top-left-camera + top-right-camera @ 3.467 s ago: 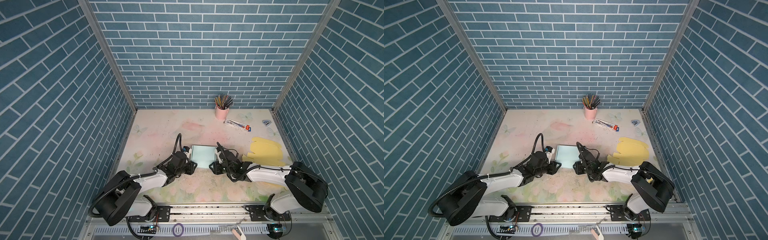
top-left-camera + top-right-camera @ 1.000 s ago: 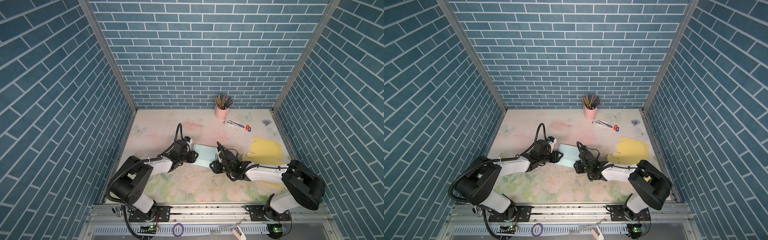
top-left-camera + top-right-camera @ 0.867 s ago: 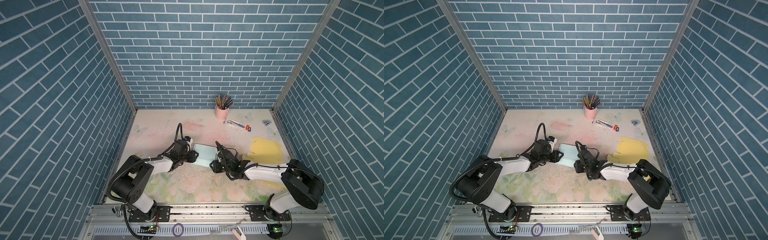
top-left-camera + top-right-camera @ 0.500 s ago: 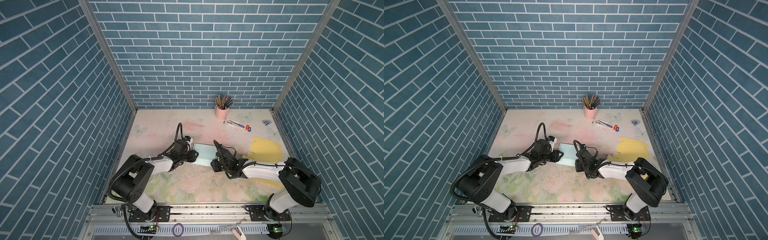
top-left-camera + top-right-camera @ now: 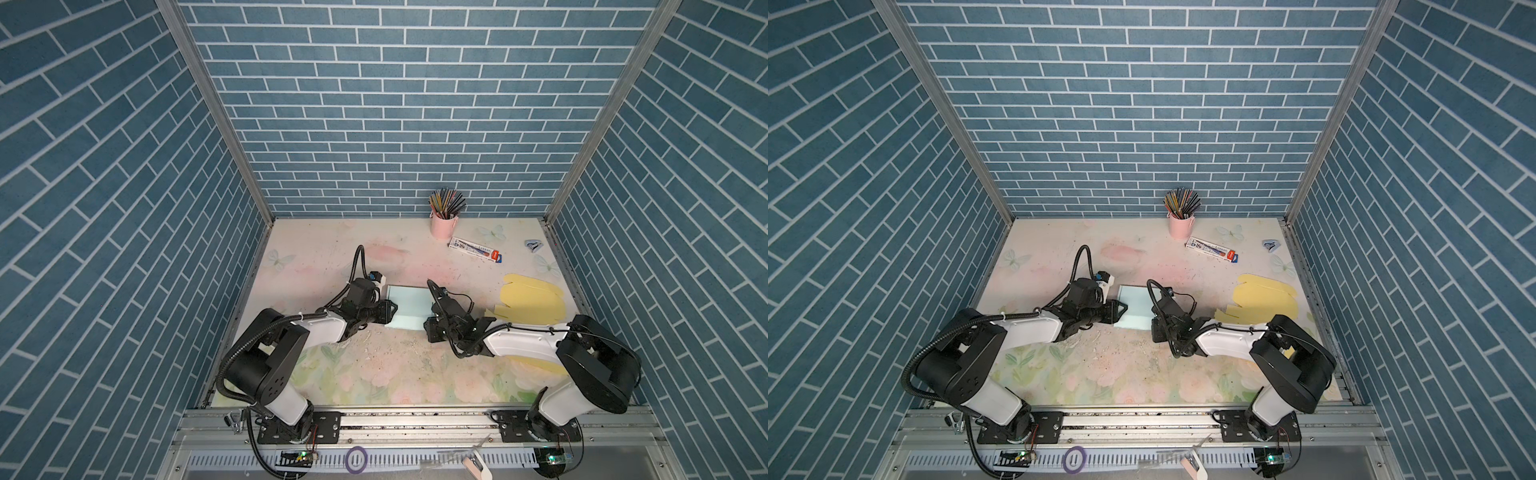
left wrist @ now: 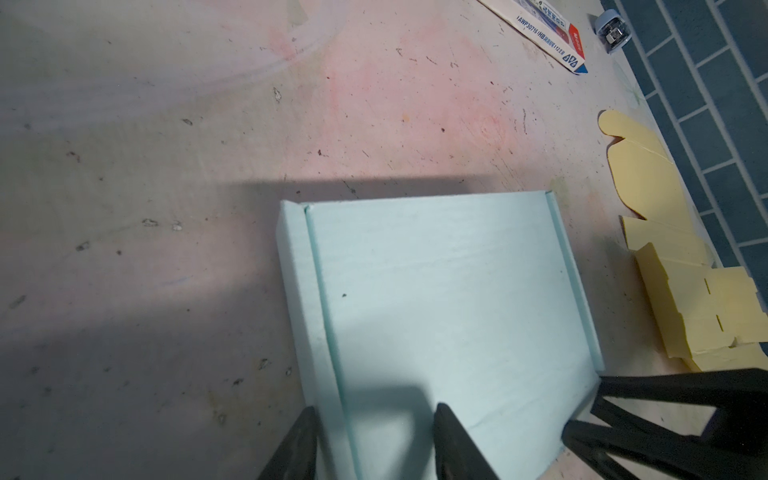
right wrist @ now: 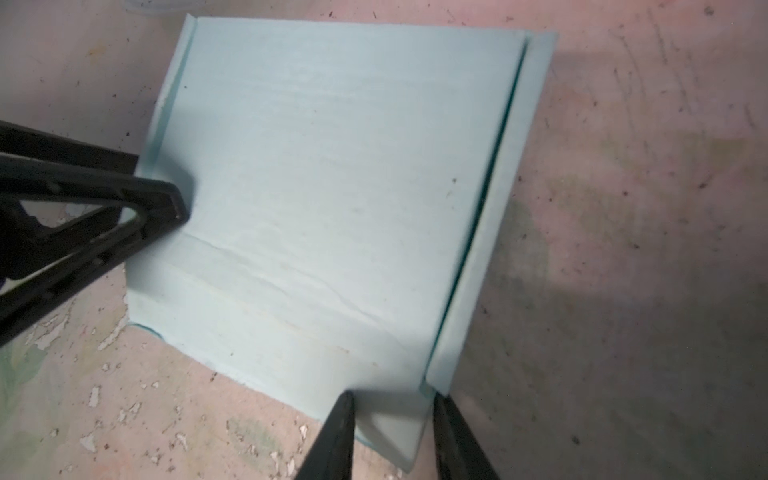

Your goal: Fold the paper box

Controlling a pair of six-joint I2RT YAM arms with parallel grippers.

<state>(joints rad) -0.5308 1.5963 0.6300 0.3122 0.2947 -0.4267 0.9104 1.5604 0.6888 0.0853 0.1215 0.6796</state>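
Light blue paper box (image 5: 409,306) mid-table (image 5: 374,374), between my 2 arms. My left end effector (image 6: 374,411) released, jaws straddling 1 side wall (image 6: 307,311). My right end effector (image 7: 391,399) around corner flap (image 7: 392,432); clamped or not, cannot tell. Likely light, thin, easily creased: take by wall edges.

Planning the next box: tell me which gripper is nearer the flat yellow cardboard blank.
Right. The right gripper is at the blue box's edge facing the yellow blank; the left gripper is at the box's opposite edge, farther away.
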